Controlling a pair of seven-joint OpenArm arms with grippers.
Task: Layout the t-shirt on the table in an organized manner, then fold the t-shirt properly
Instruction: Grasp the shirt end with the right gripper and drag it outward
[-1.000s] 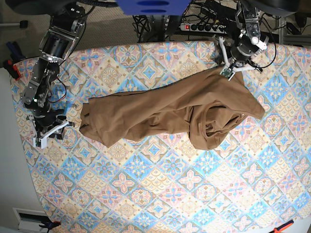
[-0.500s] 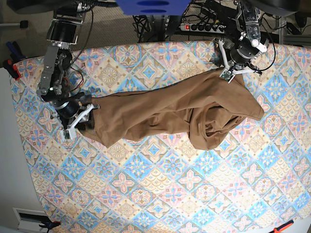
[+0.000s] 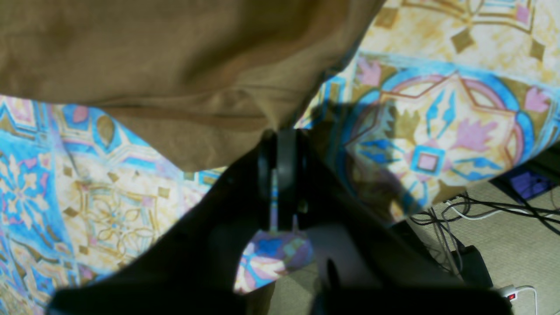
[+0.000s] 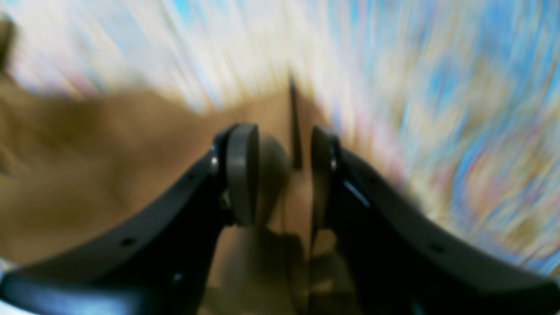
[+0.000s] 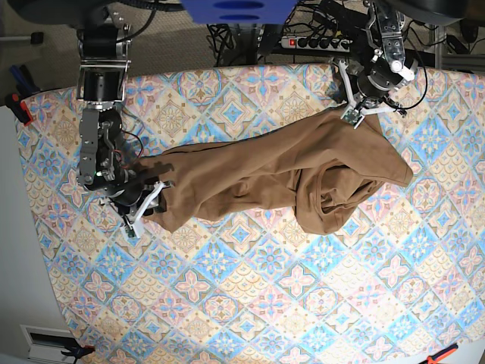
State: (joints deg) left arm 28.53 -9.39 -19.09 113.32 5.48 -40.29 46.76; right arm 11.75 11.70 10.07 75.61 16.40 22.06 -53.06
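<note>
One tan-brown t-shirt point(image 5: 280, 171) lies bunched across the far half of one table point(image 5: 250, 303), which is covered by a single pastel diamond-tile cloth. Two robot arms reach over the table, one at the far left corner and one at the far right corner, each ending in one gripper: the right gripper point(image 5: 144, 203) at the shirt's left end, and the left gripper point(image 5: 356, 114) at its far right edge. Beyond the table's far edge sits one power strip point(image 5: 318, 43) among tangled cables.
</note>
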